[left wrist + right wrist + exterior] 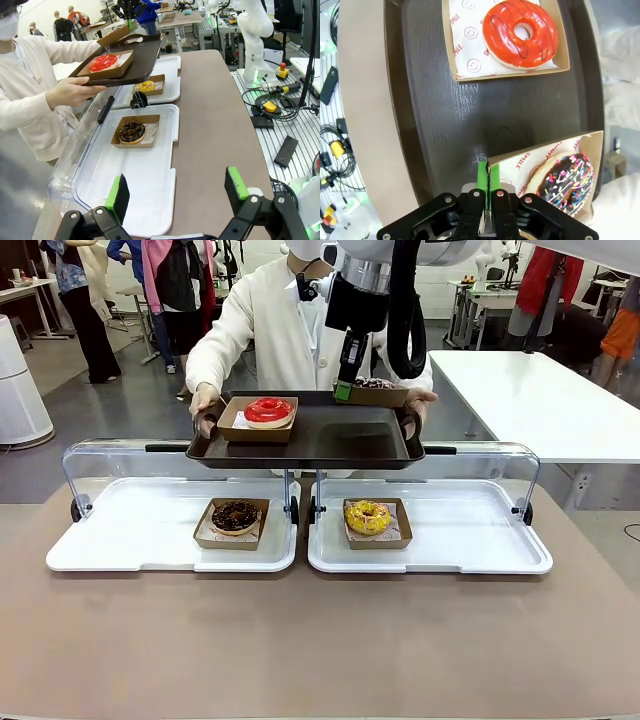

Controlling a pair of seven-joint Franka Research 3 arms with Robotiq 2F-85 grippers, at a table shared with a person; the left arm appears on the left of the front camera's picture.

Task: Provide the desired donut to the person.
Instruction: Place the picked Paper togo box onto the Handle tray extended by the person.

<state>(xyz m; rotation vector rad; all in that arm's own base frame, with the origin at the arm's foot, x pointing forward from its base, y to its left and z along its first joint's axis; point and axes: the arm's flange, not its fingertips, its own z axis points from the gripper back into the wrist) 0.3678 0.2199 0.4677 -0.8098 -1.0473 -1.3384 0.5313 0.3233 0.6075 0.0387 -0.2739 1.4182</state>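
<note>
- Front view: the person, in a cream cardigan, stands at the far side of the table and holds a dark tray with both hands, one hand at each end, above two white display trays.
- Front view: a red-glazed donut sits in a cardboard boat on the left part of the dark tray.
- Front view: the right gripper hangs over the tray's far right part, its fingers together on the rim of a cardboard boat holding a sprinkled chocolate donut.
- Front view: a dark chocolate donut lies on the left display tray and a yellow donut on the right one, each in its own boat.
- Left wrist view: the left gripper hovers near the table's end with its green-padded fingers wide apart, gripping nothing.
- Left wrist view: beyond it lie the dark chocolate donut and, farther off, the yellow donut; the person's hand supports the dark tray above them.
- Right wrist view: the right gripper has its fingers clamped on the boat's edge; the sprinkled chocolate donut is in that boat, held tilted over the dark tray.
- Right wrist view: the red-glazed donut lies well apart in its own boat on smiley-printed paper.
</note>
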